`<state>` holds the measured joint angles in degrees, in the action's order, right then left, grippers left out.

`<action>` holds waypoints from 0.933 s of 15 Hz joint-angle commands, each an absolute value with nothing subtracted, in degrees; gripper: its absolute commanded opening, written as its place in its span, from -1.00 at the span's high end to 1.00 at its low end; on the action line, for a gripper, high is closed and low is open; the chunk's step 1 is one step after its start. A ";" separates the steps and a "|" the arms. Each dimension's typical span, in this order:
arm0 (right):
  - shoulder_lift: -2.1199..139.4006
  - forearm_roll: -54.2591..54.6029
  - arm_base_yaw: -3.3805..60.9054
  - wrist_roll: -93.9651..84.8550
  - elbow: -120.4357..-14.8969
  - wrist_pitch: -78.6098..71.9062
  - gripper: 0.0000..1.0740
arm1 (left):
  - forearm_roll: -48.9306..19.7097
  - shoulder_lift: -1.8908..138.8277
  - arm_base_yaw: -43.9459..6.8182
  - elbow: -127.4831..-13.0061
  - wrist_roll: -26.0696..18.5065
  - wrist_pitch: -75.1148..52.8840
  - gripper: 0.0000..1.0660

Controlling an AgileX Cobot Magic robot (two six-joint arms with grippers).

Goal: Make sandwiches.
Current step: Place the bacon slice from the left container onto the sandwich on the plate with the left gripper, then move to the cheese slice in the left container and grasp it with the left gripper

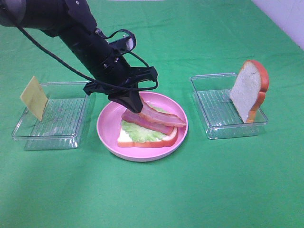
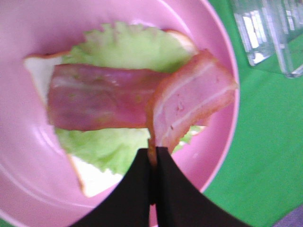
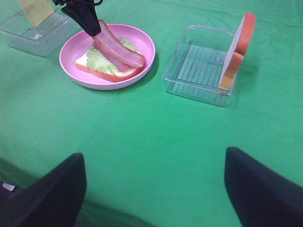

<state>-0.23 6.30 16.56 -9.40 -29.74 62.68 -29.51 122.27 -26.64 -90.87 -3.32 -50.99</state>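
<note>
On the pink plate (image 1: 107,128) lies a bread slice (image 1: 156,141) with orange-red crust, a lettuce leaf (image 1: 137,132) and one bacon strip (image 1: 140,120) on it. My left gripper (image 1: 135,106) is shut on the end of a second bacon strip (image 1: 161,116) that rests slanted over the first; in the left wrist view the pinched strip (image 2: 189,101) crosses the flat one (image 2: 99,97). The second bread slice (image 1: 249,90) leans upright in the right tray (image 1: 213,111). The yellow cheese square (image 1: 34,97) leans in the left tray (image 1: 57,121). My right gripper (image 3: 154,189) is open, high over bare cloth.
Both clear plastic trays sit on a green cloth (image 1: 199,190), one on each side of the plate. The left arm (image 1: 90,42) and its cables reach in from the back left over the plate's rear edge.
</note>
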 commanded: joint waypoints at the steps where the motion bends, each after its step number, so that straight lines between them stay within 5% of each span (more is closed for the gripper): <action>1: -1.60 6.65 16.50 -9.85 -29.56 62.17 -0.38 | -21.37 121.87 -26.81 -91.04 2.46 -50.99 1.00; 4: -1.60 6.65 16.50 -9.85 -29.56 62.17 -0.38 | -21.20 122.10 -26.87 -91.04 2.35 -50.82 0.94; 6: -1.60 6.65 16.50 -9.85 -29.56 62.17 -0.38 | -21.20 122.10 -26.87 -91.04 2.35 -50.76 0.55; 8: -1.60 6.65 16.50 -9.85 -29.56 62.17 -0.38 | -21.20 121.98 -26.87 -91.10 2.35 -49.90 -0.29; 9: -1.60 6.65 16.50 -9.85 -29.56 62.17 -0.38 | -21.26 121.75 -26.87 -91.21 2.35 -49.56 -0.54; 14: -1.60 6.65 16.50 -9.85 -29.56 62.17 -0.38 | -20.80 117.40 -26.81 -92.65 2.35 -50.31 -0.59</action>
